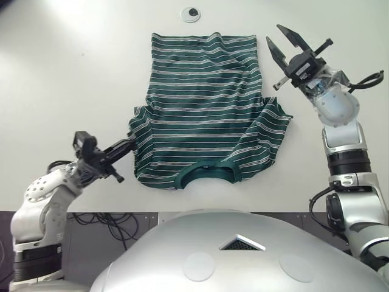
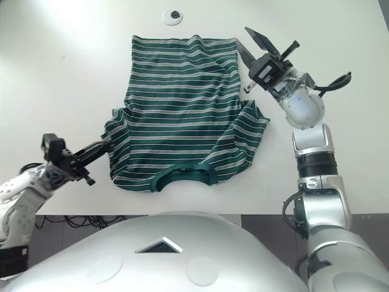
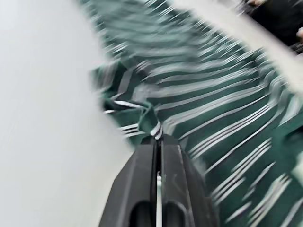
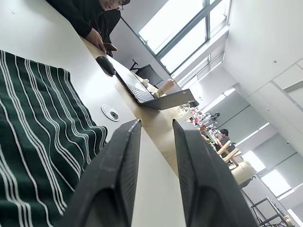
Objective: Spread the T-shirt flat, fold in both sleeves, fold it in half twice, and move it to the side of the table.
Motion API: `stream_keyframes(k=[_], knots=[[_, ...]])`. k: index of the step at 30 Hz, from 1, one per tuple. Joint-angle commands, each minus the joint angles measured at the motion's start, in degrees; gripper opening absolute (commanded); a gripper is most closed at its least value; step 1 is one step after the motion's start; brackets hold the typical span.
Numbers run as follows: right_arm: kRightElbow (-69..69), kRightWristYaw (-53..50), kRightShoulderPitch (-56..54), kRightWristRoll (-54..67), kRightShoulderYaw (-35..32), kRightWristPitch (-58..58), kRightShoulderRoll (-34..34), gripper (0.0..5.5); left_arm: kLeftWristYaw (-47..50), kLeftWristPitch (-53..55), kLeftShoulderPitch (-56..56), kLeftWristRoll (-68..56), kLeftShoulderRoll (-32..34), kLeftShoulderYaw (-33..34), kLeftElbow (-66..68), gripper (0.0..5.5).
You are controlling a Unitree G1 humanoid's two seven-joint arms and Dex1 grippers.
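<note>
A dark green T-shirt (image 1: 206,103) with white stripes lies on the white table (image 1: 67,73), its collar (image 1: 209,172) toward me and its hem at the far side. The cloth is wrinkled. Its right sleeve (image 1: 275,121) lies spread outward, while the left sleeve (image 1: 138,125) is bunched against the body. My left gripper (image 1: 130,144) is low at the shirt's near left edge, shut on a pinch of sleeve fabric (image 3: 150,124). Lifted off the table beside the shirt's far right corner, my right gripper (image 1: 273,33) is open and holds nothing.
A round white cable port (image 1: 191,14) sits in the table just beyond the hem. Bare table stretches wide to the left and narrower to the right of the shirt. The near table edge (image 1: 109,210) runs just under the collar. A laptop (image 4: 151,92) stands far off.
</note>
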Motion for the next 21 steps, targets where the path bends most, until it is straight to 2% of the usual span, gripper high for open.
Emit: stream_keyframes(k=[1,6,12,14,17,21], knots=[[-2.6,1.3,3.3,1.9,-2.2,0.5,-3.2,1.22,3.0,3.0,-4.1,-2.7,-3.0,-3.8,-5.3,0.03],[-5.8,2.5,8.4,3.6,-4.7,0.3,-5.1,1.22,5.8,3.7,-9.4,1.0,-7.0,-12.8,-4.0,0.03],[-12.8,6.6,16.5,11.1,-8.9,5.5,-7.3,1.22,7.7,2.2,-12.2,6.4,-9.3,-18.9,0.5,0.03],[-16.7,10.3,20.2,17.8,-9.7,12.0,-7.9,1.22,8.1,1.7,-12.0,7.7,-9.3,-19.3,1.3,0.23],[-26.5,17.5,28.3,32.7,-10.3,30.2,-9.8,1.22,7.9,1.6,-11.4,8.0,-9.1,-19.2,1.0,0.61],[-33.4,18.9,35.1,48.6,-14.5,54.2,-13.4,1.22,8.4,2.5,-11.1,7.0,-9.3,-18.4,-0.7,1.21]])
